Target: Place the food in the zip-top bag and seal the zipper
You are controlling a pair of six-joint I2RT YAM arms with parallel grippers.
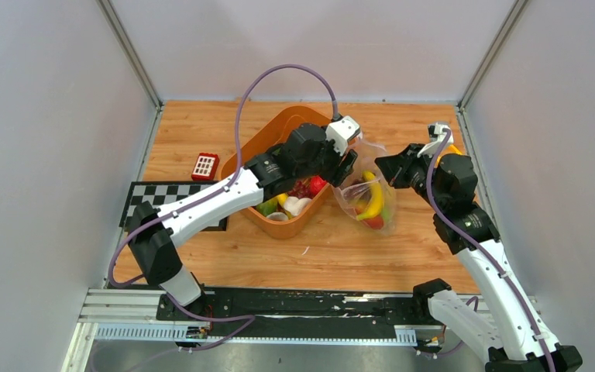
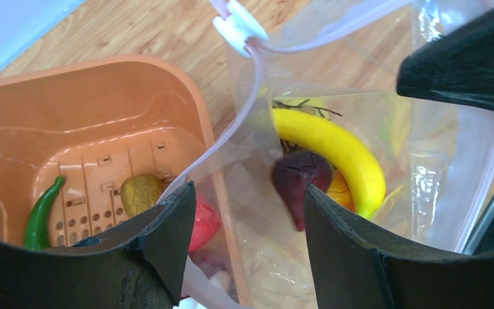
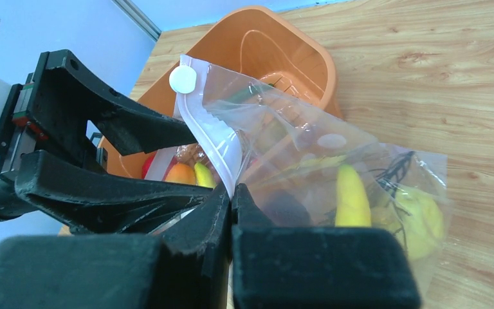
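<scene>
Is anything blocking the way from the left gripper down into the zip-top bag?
Nothing visible. The right gripper pinches the zip-top bag at its edge, holding its mouth open under the open left gripper; a dark red fruit shows there beside the banana.

Counted: one zip-top bag (image 2: 437,167), one orange basket (image 1: 273,138), one checkered board (image 1: 159,194), one red keypad block (image 1: 205,165). Bag contents visible: one banana (image 2: 341,151), one dark red fruit (image 2: 299,177), and other produce.
</scene>
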